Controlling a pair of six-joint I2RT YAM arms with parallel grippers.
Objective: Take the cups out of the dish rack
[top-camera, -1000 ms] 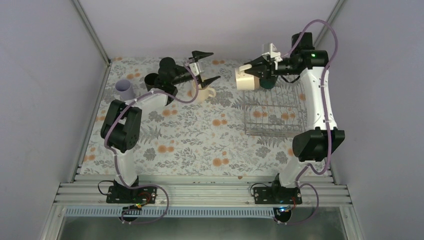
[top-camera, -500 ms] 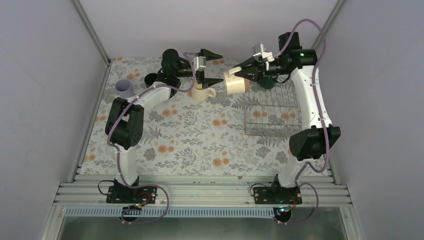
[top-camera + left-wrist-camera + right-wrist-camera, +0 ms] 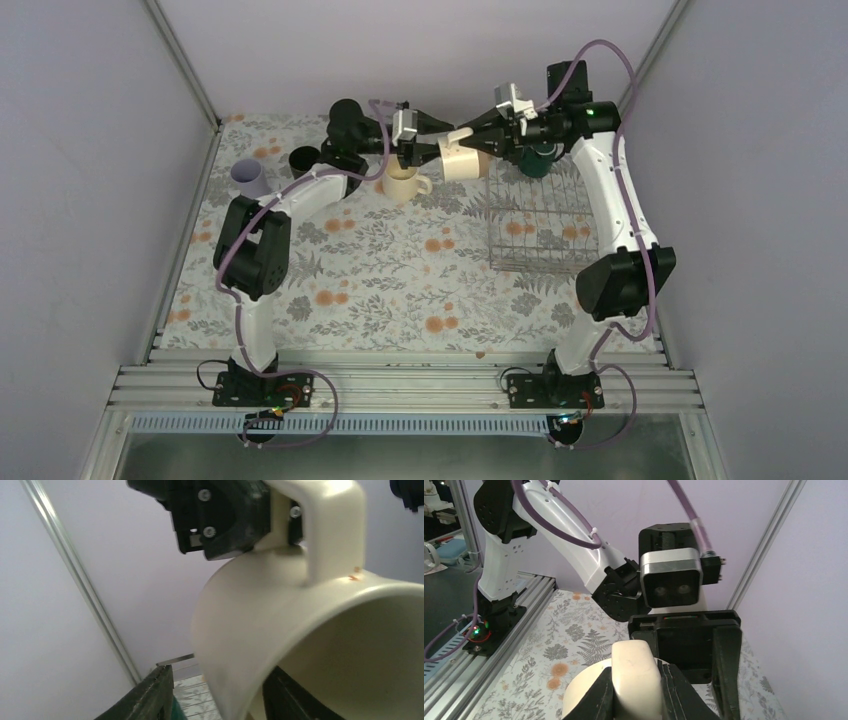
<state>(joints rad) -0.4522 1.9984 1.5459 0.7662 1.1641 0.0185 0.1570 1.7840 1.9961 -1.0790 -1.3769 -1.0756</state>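
Right end effector (image 3: 472, 134) clamps cream mug (image 3: 462, 162) — left end effector (image 3: 428, 137) spread beside.

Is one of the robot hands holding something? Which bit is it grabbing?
Yes. The right gripper holds a cream mug by its handle, one finger on each side. The left gripper is open at the mug.

Soft, even white light from overhead. Top view is sharp corner to corner, w/ only faint, short shadows on the floral table (image 3: 400, 290); pale walls (image 3: 90, 150) show no glare. Left wrist view: cream mug (image 3: 280, 630) sits v. close to the lens, soft-focus, its inside shaded. Right wrist view is bright; the mug blurs at the bottom edge, bg sharp
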